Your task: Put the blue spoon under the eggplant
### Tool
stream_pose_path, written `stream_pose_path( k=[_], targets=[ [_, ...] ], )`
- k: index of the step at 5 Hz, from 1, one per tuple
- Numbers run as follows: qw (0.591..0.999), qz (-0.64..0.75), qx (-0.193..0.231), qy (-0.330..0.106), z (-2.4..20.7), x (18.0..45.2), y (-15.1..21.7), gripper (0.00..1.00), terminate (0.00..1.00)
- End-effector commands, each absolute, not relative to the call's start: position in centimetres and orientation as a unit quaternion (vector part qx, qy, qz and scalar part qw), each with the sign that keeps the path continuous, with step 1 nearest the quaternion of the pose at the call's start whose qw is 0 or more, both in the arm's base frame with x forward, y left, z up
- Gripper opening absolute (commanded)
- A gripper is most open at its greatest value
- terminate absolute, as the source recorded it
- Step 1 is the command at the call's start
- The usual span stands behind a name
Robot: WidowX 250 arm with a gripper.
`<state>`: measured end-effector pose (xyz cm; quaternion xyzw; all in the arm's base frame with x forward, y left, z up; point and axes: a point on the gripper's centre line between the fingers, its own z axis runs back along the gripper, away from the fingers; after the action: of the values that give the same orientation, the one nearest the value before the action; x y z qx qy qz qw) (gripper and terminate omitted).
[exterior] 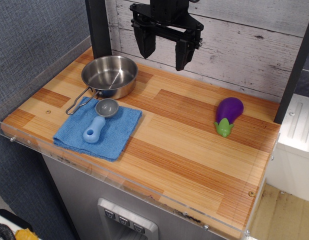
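The blue spoon [98, 121] lies on a folded blue cloth [99, 131] at the front left, grey bowl toward the back, light-blue handle toward the front. The eggplant [228, 115] is purple with a green stem cap. It lies on the wooden table at the right, stem toward the front. My gripper [164, 54] hangs high above the back of the table, near the wall, black fingers spread apart and empty. It is well clear of both the spoon and the eggplant.
A steel pan [110, 75] with a wire handle stands at the back left, just behind the cloth. A clear plastic rim [119, 177] runs along the table's front and right edges. A dark post [100, 27] stands at the back left.
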<state>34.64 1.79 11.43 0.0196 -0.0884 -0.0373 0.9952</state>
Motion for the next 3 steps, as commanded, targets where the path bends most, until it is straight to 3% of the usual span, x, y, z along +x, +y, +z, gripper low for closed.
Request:
stream_pose_path(
  k=[1,3],
  targets=[
    [0.995,-0.037,0.02,-0.088,11.4,34.6,1.8,1.0,0.0],
    [0.993,-0.035,0.022,-0.109,12.1,30.1,3.1,1.0,0.0]
  ],
)
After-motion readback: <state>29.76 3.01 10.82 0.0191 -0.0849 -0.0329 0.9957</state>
